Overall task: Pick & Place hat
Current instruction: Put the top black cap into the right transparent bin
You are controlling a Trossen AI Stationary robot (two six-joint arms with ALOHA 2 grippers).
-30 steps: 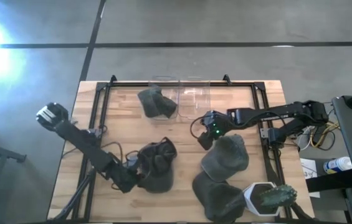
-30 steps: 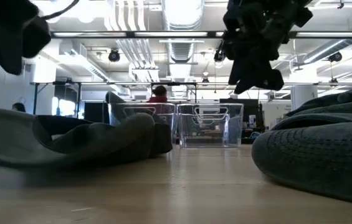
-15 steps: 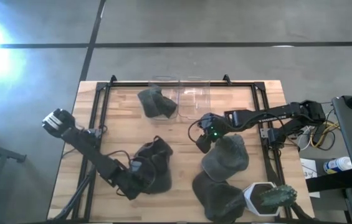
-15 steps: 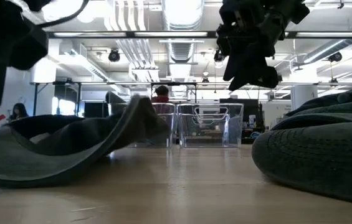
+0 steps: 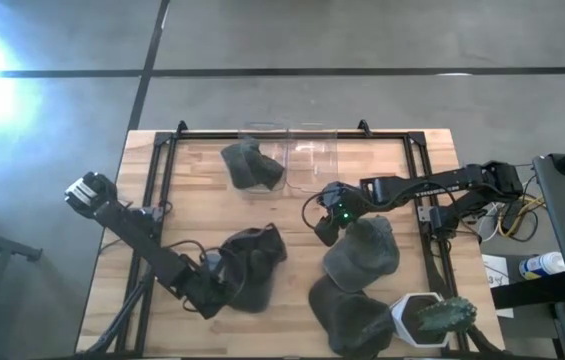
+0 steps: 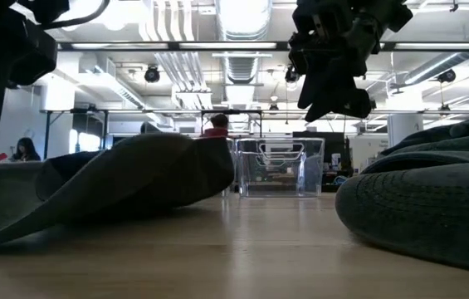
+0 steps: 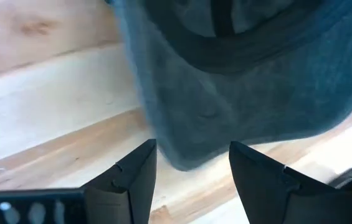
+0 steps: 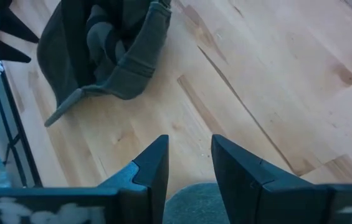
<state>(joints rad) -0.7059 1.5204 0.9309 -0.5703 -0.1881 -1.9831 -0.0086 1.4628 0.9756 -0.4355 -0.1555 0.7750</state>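
Several dark grey hats lie on the wooden table. My left gripper (image 5: 222,288) (image 7: 192,144) is open at the near-left edge of one hat (image 5: 254,265) (image 7: 244,74). That hat's brim edge (image 7: 182,155) reaches in between the two fingers, and in the low view the hat (image 6: 134,178) humps up from the table. My right gripper (image 5: 327,228) (image 8: 190,140) (image 6: 334,100) is open. It hangs well above the table over the left edge of a second hat (image 5: 362,250) (image 6: 433,208) and touches nothing. My left gripper has its fingers (image 7: 132,180) on either side of the hat's brim edge (image 7: 182,155), coming low from the table's near-left. Whether they touch the brim I cannot tell.
A third hat (image 5: 347,315) lies near the right front corner beside a white and green object (image 5: 432,315). A fourth hat (image 5: 252,165) lies at the far side in the left of two clear bins (image 5: 302,160) (image 6: 280,166). A black rail frame (image 5: 167,200) borders the table.
The hat at my left gripper has changed shape. It lay flat a second ago, then its far side rose, and it now stands humped higher. In the high view it slid a little toward the left and then back to the right, while the left arm shifted slightly with it.
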